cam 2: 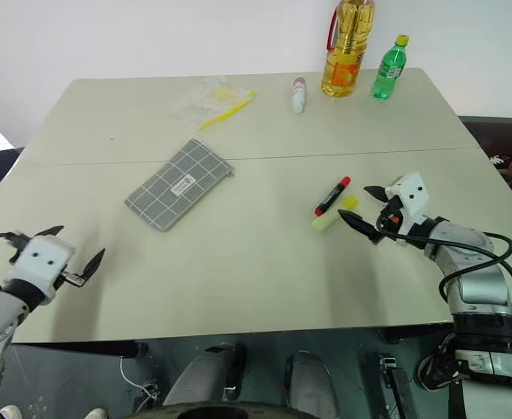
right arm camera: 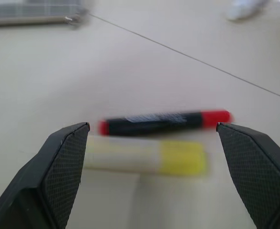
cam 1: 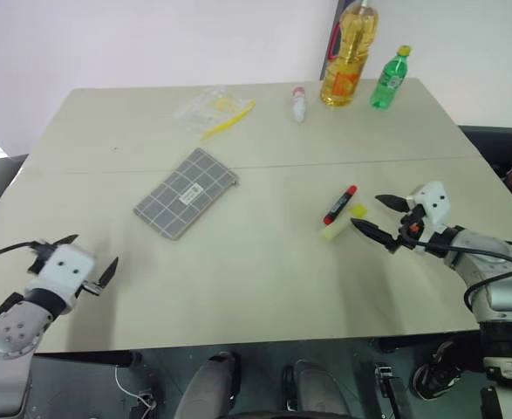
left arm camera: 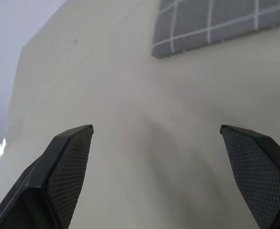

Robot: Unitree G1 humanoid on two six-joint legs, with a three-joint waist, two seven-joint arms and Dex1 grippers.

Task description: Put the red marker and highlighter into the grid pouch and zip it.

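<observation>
Red marker [cam 1: 340, 205] and highlighter [cam 1: 344, 222] lie touching, centre-right. Right gripper [cam 1: 377, 217] gapes beside them; left gripper [cam 1: 88, 259], lower left, also gapes. Grid pouch [cam 1: 187, 192] sits left of centre.

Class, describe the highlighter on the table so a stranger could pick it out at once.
On the beige table, look just ahead of the right gripper. Two short pens lie side by side; the highlighter is the stubby pale yellow one, nearer the robot than the red marker.

Left pincer [cam 1: 71, 260] spread wide; right pincer [cam 1: 377, 216] spread wide.
</observation>
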